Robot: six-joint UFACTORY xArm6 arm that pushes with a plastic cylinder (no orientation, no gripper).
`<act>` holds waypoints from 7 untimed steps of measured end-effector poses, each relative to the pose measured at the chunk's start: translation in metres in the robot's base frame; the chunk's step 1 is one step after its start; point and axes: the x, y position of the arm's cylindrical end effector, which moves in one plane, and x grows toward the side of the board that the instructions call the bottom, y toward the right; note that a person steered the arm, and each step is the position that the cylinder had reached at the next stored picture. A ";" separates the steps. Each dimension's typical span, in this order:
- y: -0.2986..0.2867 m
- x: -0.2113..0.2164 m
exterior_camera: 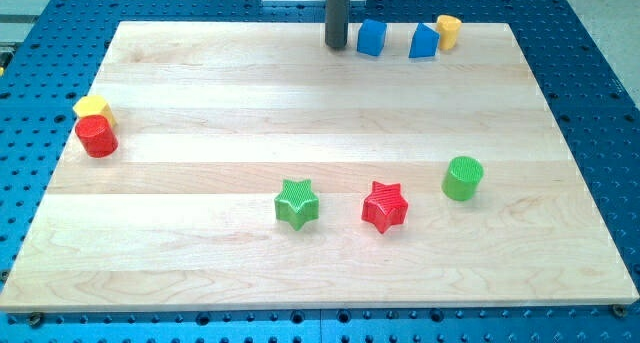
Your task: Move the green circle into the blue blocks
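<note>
The green circle [462, 177] stands on the wooden board [200, 103] at the view's right, below the middle. Two blue blocks sit near the view's top edge: a blue cube-like block [372, 37] and a blue wedge-like block [423, 41] to its right. My tip [336, 46] rests on the board near the top, just left of the first blue block and far above and left of the green circle.
A yellow block [449, 30] touches the right blue block's upper right. A red star [385, 206] and a green star [297, 203] lie left of the green circle. A red cylinder [97, 136] and yellow block [92, 108] sit at the left edge.
</note>
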 end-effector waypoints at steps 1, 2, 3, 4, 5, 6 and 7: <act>0.044 0.012; 0.036 0.020; -0.002 0.112; 0.094 0.219; 0.215 0.290; 0.158 0.308; 0.081 0.304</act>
